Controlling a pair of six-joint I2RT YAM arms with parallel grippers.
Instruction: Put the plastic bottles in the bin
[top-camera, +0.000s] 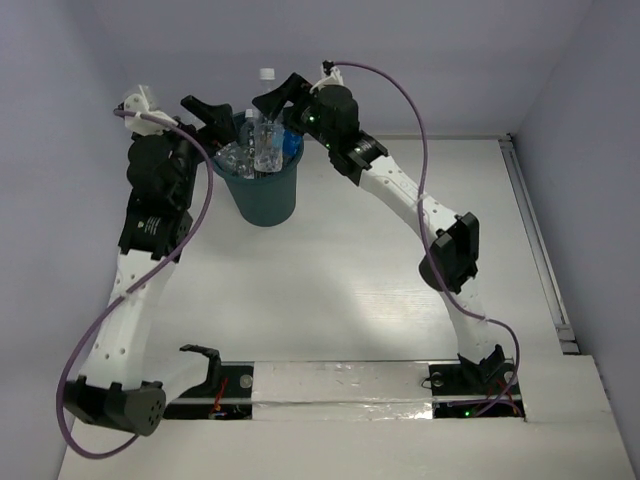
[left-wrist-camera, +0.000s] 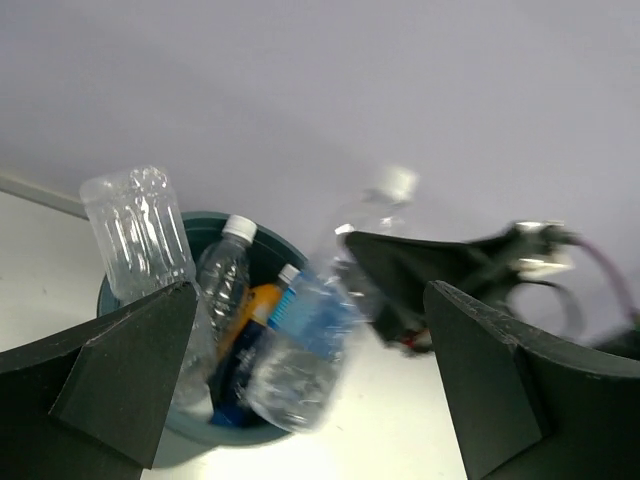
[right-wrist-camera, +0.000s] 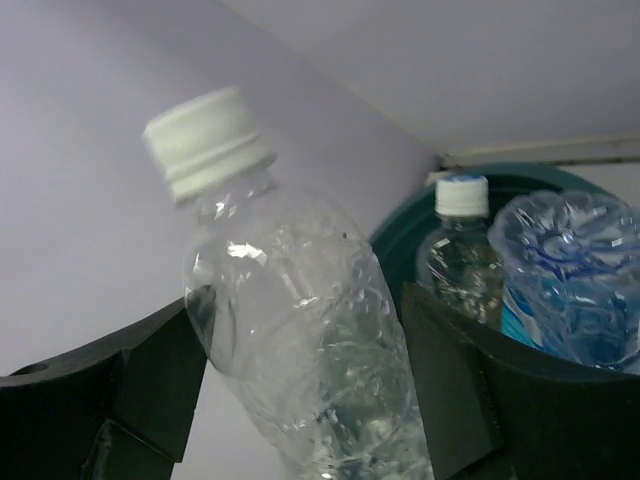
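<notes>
Hanging just beside the left rim of the teal bin (top-camera: 262, 200), my left gripper (left-wrist-camera: 310, 300) is spread wide with nothing between its fingers. I judge it sits there because it has no bottle to carry and that spot leaves the opening free for the other arm.

The bin stands upright on the white table (top-camera: 350, 280) and is crowded. In the left wrist view I count at least four bottles poking above its rim:
- an upturned clear bottle (left-wrist-camera: 140, 235), leaning on the left wall
- a clear one with a white cap (left-wrist-camera: 225, 280)
- the orange bottle (left-wrist-camera: 252, 310), wedged low between its neighbours
- the clear bottle at my right gripper, blurred, with blue showing through it

They stand on end or lean because the bucket narrows toward its base and gives them no room to lie flat.

At the right, my right gripper (right-wrist-camera: 305, 300) is opening around the body of a clear, label-less bottle (right-wrist-camera: 290, 250). Its white cap (right-wrist-camera: 205, 140) points up and tilts slightly away. My fingers are at mid-body, raised above rim height, near the far-right edge of the bin. To my eye the bottle is over the opening, its base already at the pile. This looks like the last bottle, and I am letting it go over the pile.
</notes>
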